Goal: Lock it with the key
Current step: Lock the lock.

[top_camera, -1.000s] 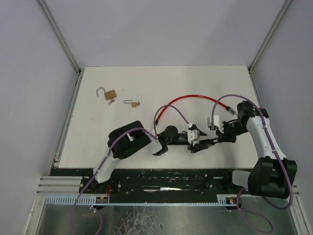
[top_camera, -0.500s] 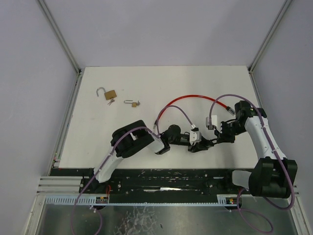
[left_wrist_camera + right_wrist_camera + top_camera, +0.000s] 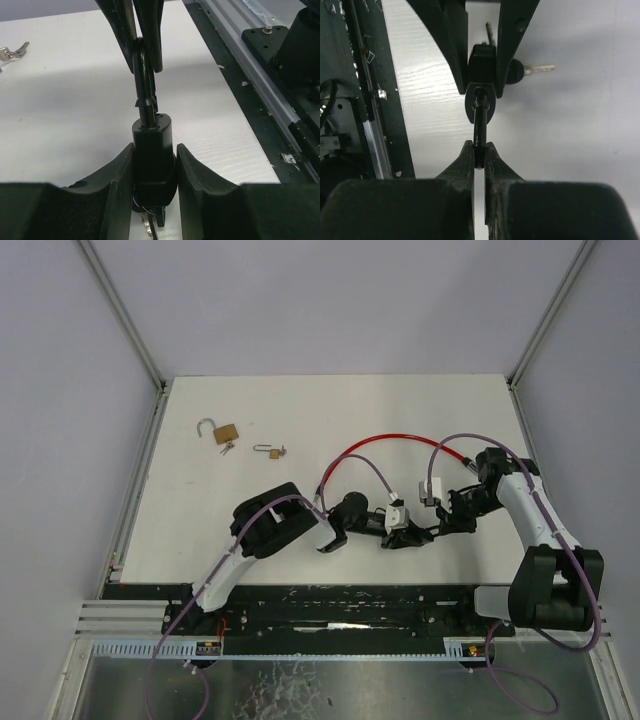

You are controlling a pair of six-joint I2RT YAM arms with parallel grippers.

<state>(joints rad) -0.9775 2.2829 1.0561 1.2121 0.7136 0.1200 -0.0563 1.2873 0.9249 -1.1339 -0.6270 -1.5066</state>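
Black lock body (image 3: pixel 152 135) gripped from two ends, low centre of the overhead frame.
The left gripper (image 3: pixel 154 150) is clamped on the body's sides. The right gripper (image 3: pixel 479 150) is pinched tight on the thin black pin (image 3: pixel 480 120) entering the body. A key (image 3: pixel 540 68) shows just beside the body, blade pointing to the frame's right. A red cable (image 3: pixel 385 439) arcs across mid-frame over the white table (image 3: pixel 300 410).

Top camera: you look steeply down from above the near edge, with the whole worktop (image 3: pixel 330 420) in frame. Wrist cameras: you sit close behind the left gripper (image 3: pixel 154 150) and right gripper (image 3: pixel 479 146), facing each other. All three views share the black lock (image 3: pixel 152 131).
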